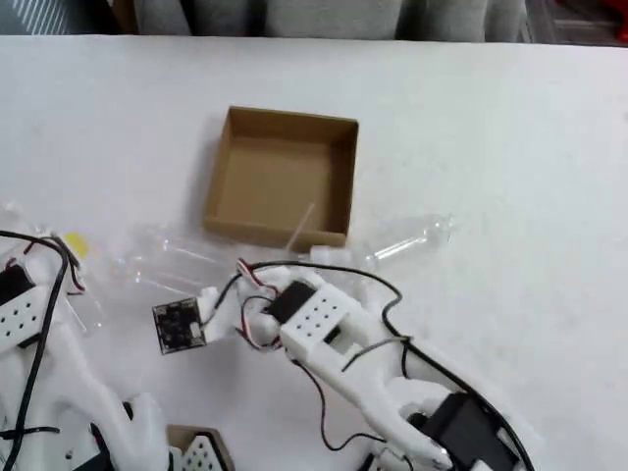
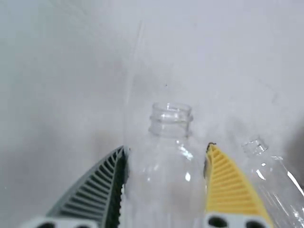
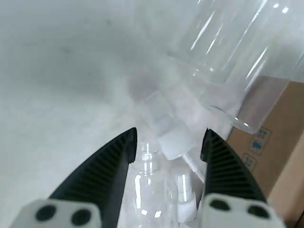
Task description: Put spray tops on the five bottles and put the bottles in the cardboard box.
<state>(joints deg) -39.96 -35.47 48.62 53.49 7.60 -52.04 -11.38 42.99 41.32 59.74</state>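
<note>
My left gripper (image 2: 166,152) has its grey and yellow fingers pressed against both sides of a clear uncapped bottle (image 2: 170,124), shut on it. A second clear bottle (image 2: 273,173) lies just beside it. My right gripper (image 3: 168,137) is open, its black fingers on either side of a white spray top (image 3: 175,142) without gripping it. Clear bottles (image 3: 237,52) lie just beyond it. In the high view the cardboard box (image 1: 284,177) stands open at the table's middle, clear bottles (image 1: 167,257) lie off its front left corner, and another bottle (image 1: 412,238) lies off its front right corner.
The right arm (image 1: 324,324) stretches from the front right toward the bottles, cables looping around it. The left arm (image 1: 29,314) stands at the front left edge. A corner of the box (image 3: 280,128) is close beside the right gripper. Bare white table (image 1: 510,147) surrounds the box.
</note>
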